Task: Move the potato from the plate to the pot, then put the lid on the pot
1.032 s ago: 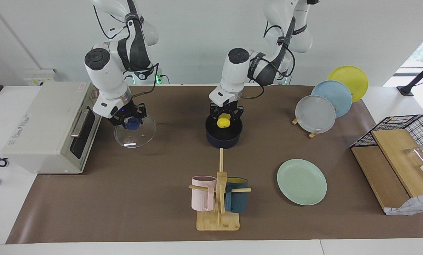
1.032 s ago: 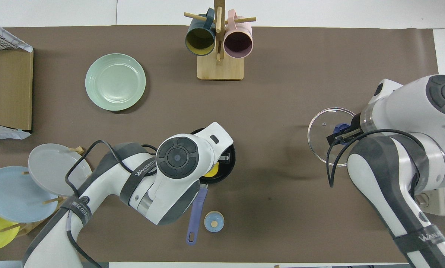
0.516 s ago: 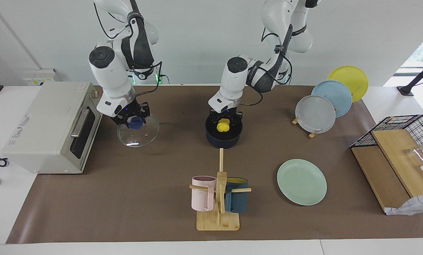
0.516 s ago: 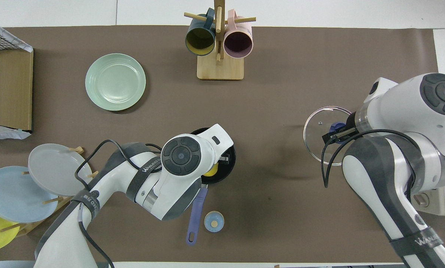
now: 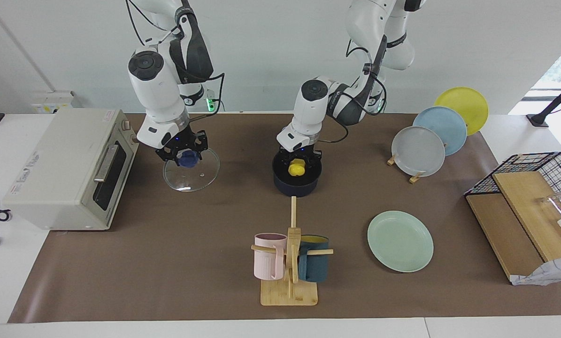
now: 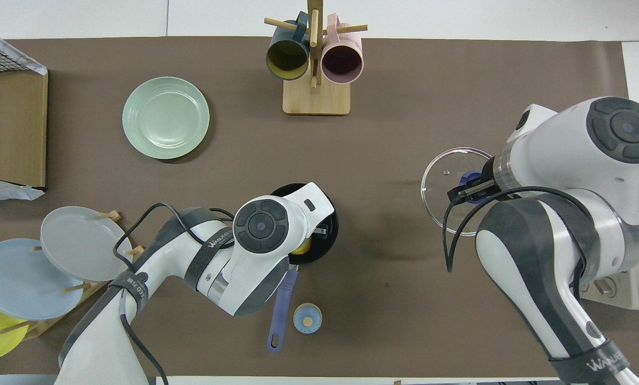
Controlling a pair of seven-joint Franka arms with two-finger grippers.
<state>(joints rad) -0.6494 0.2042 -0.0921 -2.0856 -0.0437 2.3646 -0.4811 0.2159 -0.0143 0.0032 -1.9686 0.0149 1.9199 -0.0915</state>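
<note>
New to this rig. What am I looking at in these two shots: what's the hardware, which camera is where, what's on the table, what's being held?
Two white robot arms with two-finger grippers work at a brown-covered table. One shot faces the robots from across the table; the other looks down from above their own end.

The left gripper is shut on the yellow potato and holds it in the mouth of the dark pot. The right gripper is shut on the blue knob of the glass lid, held beside the toaster oven.

Also on the table: the bare mint-green plate, a mug stand with two mugs, three plates on a rack, and a wire basket with wooden boards.
</note>
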